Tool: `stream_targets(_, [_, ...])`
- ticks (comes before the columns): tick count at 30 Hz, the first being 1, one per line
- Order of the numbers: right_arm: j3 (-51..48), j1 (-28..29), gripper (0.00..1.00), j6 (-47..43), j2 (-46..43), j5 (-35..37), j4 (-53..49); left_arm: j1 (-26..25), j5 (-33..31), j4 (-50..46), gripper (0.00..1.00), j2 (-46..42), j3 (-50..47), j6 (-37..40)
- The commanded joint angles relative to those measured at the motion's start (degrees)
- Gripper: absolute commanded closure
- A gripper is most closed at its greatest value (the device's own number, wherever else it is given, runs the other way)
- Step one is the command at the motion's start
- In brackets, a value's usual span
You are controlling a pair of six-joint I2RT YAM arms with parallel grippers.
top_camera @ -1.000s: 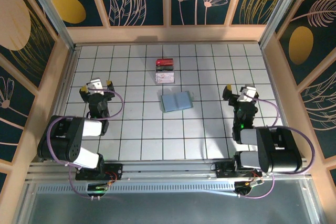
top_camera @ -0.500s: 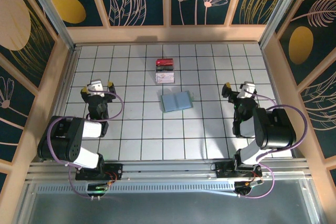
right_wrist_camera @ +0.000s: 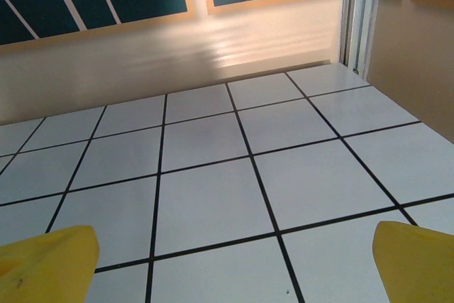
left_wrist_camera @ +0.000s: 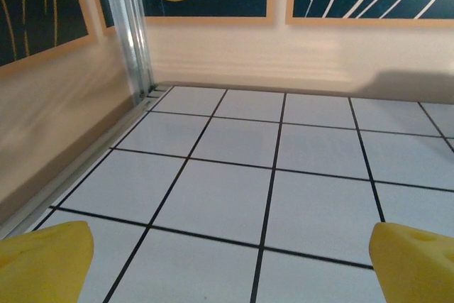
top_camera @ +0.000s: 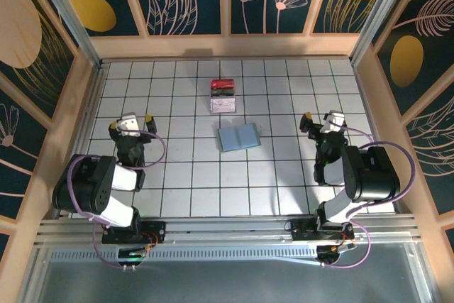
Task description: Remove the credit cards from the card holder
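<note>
Presently, entries run from the left. First, the left hand (top_camera: 131, 120): it hovers over the left part of the desk (top_camera: 191, 175) and holds nothing. Its wrist view puts the yellow fingertips (left_wrist_camera: 42, 260) at the two lower corners, spread wide, with bare white tile between them. Second, the card holder (top_camera: 237, 137): a pale blue-grey bifold, lying open and flat near the middle of the desk, between the two hands and well apart from both. Whether any card sits in its pockets is too small to tell. Third, beyond the holder towards the far wall, a pale pinkish flat piece (top_camera: 223, 105), and just behind that a red-and-dark piece (top_camera: 222, 87). Whether these are credit cards already taken out cannot be told at this size. Fourth, the right hand (top_camera: 323, 121): it is over the right part of the desk, about level with the left one, and empty. Its own camera shows the yellow fingertips (right_wrist_camera: 42, 264) at both lower corners, likewise spread apart, facing bare tile and the far right corner post. Step in hand, as a judgement: neither hand is engaged with the holder, so this is a rest between actions, either before an approach or after the cards are out. If cards remain, the next move calls for one hand to go inward and pin a leaf of the holder flat. The other would then pinch a card's exposed edge and draw it out along the pocket. The thin holder seems likely to slide on the smooth tile unless held.
</note>
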Motion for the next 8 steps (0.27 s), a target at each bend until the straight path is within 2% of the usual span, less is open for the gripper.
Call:
stream_targets(1, [0.6,0.4,0.01,-0.2,0.0,1.1,0.6,1.3,4.0,-1.6,0.01,-0.2,1.9,-1.6])
stream_targets(8, [0.4,0.3,0.01,-0.2,0.0,1.0,0.7,1.4,4.1,-1.4,0.01,-0.3,1.7,-1.6])
